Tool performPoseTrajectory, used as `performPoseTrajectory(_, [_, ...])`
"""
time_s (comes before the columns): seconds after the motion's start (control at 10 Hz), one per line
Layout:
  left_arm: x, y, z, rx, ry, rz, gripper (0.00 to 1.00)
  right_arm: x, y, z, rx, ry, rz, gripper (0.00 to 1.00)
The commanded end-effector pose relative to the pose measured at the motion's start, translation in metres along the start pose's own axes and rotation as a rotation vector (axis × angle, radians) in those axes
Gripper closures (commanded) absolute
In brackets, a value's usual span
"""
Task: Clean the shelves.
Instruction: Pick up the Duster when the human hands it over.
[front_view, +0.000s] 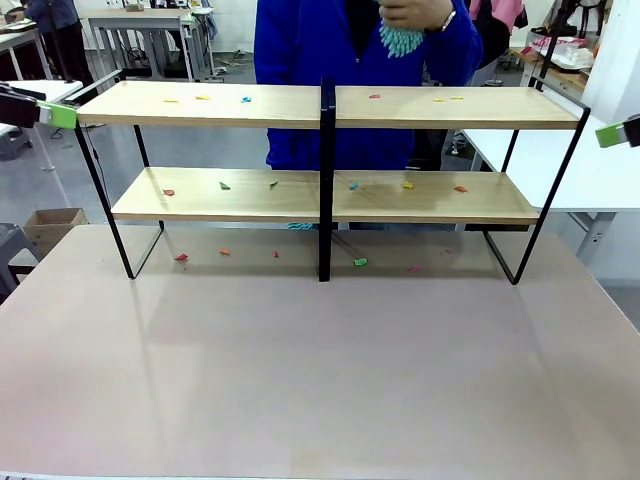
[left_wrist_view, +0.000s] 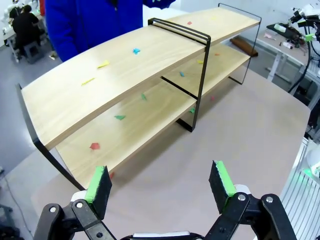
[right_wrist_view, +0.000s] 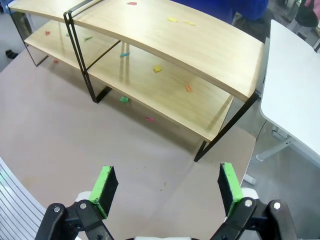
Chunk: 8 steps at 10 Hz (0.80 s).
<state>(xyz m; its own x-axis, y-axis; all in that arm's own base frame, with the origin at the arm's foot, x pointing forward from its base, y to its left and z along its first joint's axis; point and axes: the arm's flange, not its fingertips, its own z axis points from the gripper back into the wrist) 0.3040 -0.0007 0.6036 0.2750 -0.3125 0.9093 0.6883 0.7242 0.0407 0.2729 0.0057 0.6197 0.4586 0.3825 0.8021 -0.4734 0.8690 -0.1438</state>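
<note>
**A:** How did the left gripper (left_wrist_view: 159, 175) stand?

**B:** It was spread wide, with nothing but air between its green pads (left_wrist_view: 97, 182). Just ahead of them lay a bare strip of beige tabletop (left_wrist_view: 240, 130). Past that strip were the shelves (left_wrist_view: 130, 75), with their near end close to one finger and the far end running off well beyond the other.

**A:** And the right gripper (right_wrist_view: 167, 175)?

**B:** Its fingers were parted too and held nothing. The shelves ran slantwise ahead of it, one corner leg nearest. A white side table (right_wrist_view: 295, 85) stood off to one side, beyond the other finger.

**A:** Could you read any print?

**B:** No. Small coloured scraps (left_wrist_view: 103, 64) dotted both boards and the tabletop under the rack, but they were too small to tell whether they carried writing.

**A:** What was cut off or hard to see?

**B:** In the front view each gripper showed as little more than a green tip at the frame's edge. Right behind the shelves stood a person (front_view: 300, 40) in blue, cropped at the top. One hand (front_view: 415, 12) gripped a teal tufted thing (front_view: 400, 40) that it half hid, so I couldn't tell what it was.
</note>
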Motion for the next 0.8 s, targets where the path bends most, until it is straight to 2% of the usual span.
performPoseTrajectory(0.0, [0.0,0.0,0.001,0.002,-0.005,0.002,0.0,-0.028,0.011,-0.001,-0.003,-0.033,0.015,0.0])
performPoseTrajectory(0.2, [0.0,0.0,0.001,0.002,-0.005,0.002,0.0,-0.029,0.018,0.018,-0.012,-0.092,-0.005,0.0])
performPoseTrajectory(0.3, [0.0,0.0,0.001,0.002,-0.005,0.002,0.0,-0.03,0.024,0.027,0.054,-0.094,-0.03,0.0])
performPoseTrajectory(0.5, [0.0,0.0,0.001,0.002,-0.005,0.002,0.0,-0.034,0.04,0.039,0.083,-0.115,-0.039,0.0])
performPoseTrajectory(0.7, [0.0,0.0,0.001,0.002,-0.005,0.002,0.0,-0.037,0.053,0.045,0.098,-0.134,0.003,0.0])
